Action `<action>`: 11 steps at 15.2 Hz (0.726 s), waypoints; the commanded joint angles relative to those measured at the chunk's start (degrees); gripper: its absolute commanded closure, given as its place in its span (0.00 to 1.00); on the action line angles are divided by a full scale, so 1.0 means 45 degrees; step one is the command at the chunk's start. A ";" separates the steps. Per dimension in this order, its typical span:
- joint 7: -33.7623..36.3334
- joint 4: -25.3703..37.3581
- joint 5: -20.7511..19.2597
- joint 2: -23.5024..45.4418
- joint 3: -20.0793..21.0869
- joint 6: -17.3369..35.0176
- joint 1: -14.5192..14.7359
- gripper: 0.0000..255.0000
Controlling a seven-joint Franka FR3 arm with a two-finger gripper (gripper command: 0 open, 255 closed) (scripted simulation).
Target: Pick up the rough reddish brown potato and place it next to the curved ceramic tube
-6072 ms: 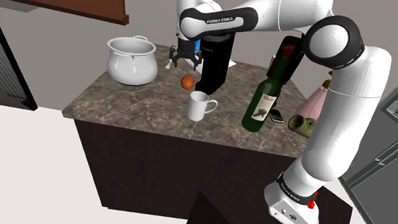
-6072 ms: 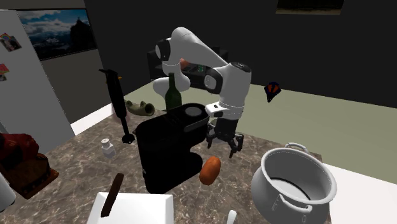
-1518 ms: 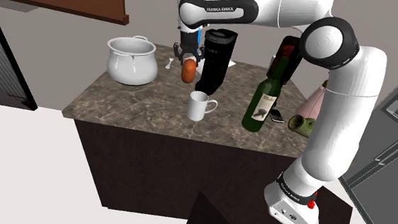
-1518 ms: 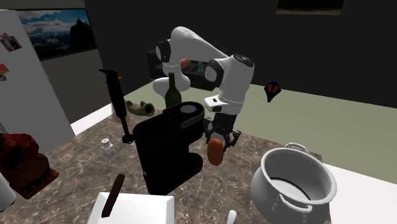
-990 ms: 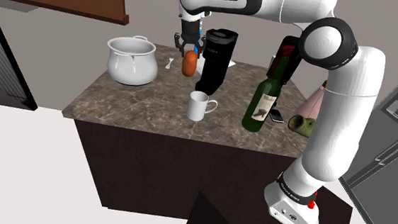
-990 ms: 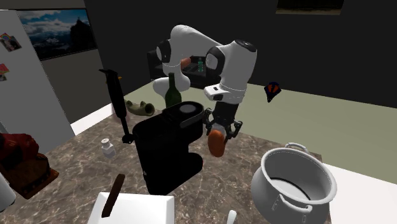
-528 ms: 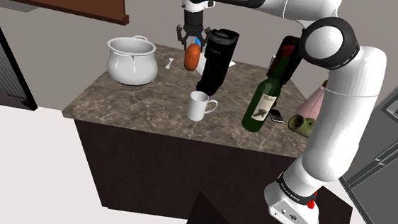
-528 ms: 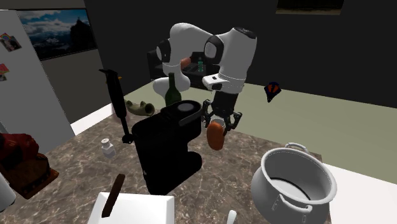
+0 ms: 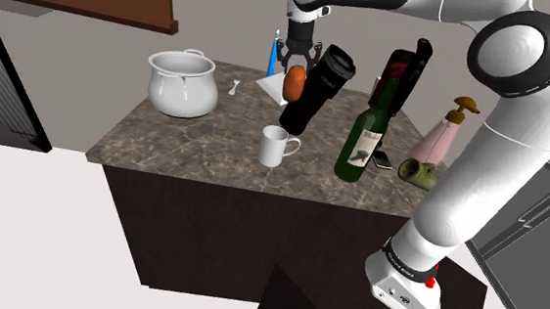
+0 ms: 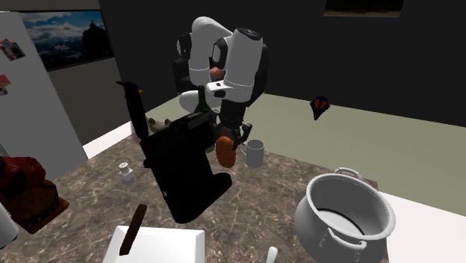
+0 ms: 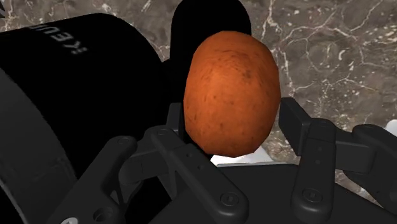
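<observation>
The reddish brown potato (image 9: 295,83) hangs above the marble counter (image 9: 184,135), and my gripper (image 9: 296,69) is shut on its upper end. In the wrist view the potato (image 11: 232,92) sits clasped between the two black fingers (image 11: 170,143). It is pressed close against the black coffee machine (image 9: 316,87), which leans tilted toward the shoulder view's right. From the second exterior view, the potato (image 10: 225,153) under the gripper (image 10: 227,139) is beside the tilted machine (image 10: 183,175). The curved ceramic tube (image 9: 419,175) lies at the counter's near right corner, far from the gripper.
A white mug (image 9: 277,145) stands below the potato, and a green wine bottle (image 9: 361,143) stands right of it. A white pot (image 9: 182,83) is at the shoulder view's left. A pink soap dispenser (image 9: 439,137) and a phone (image 9: 382,160) sit near the tube.
My gripper has carried the potato toward the shoulder view's right, against the coffee machine. The machine, upright half a second ago, now leans over.
</observation>
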 commanded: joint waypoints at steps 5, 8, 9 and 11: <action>-0.1434 -0.2931 0.0310 -0.2368 -0.0764 0.0900 -0.0773 1.00; -0.2197 -0.4037 0.0336 -0.3351 -0.1232 0.1184 -0.1093 1.00; -0.2454 -0.4372 0.0328 -0.3659 -0.1399 0.1264 -0.1195 1.00; -0.2975 -0.4995 0.0287 -0.4245 -0.1741 0.1408 -0.1401 1.00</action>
